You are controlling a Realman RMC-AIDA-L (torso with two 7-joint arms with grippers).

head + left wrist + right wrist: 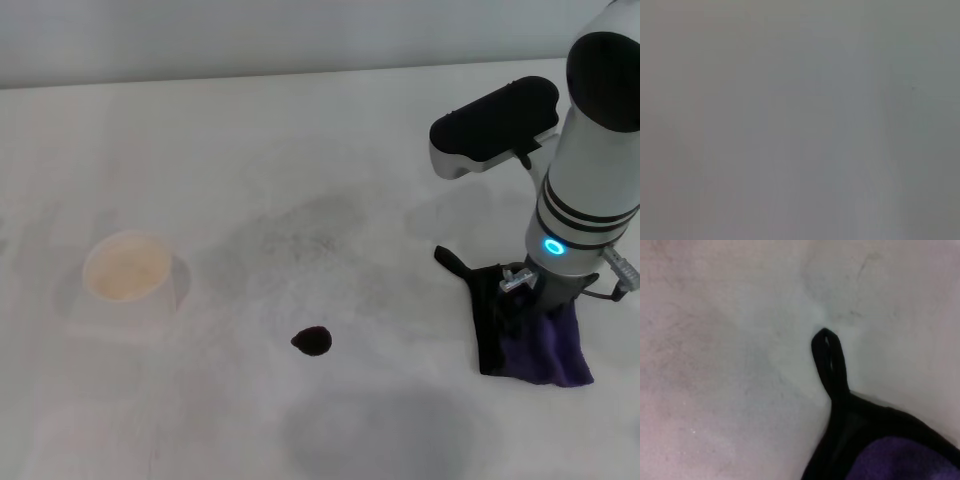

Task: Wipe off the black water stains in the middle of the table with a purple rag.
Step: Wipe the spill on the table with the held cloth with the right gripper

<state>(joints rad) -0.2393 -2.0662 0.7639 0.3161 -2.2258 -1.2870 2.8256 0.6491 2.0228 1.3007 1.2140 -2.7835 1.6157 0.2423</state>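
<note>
Purple rag (530, 335) rumpled, perhaps lifted; stain (313, 341) apart.

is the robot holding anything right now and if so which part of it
The right gripper is down on the purple rag, at its upper middle, but the fingers are hidden, so a hold cannot be confirmed.

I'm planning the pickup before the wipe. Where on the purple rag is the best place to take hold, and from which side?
Probably the bunched middle of the purple rag, from straight above, where the right gripper already sits. The folds there rise off the table, giving the fingers something to pinch. The thin black loop tab lies flat and looks harder to catch.
</note>
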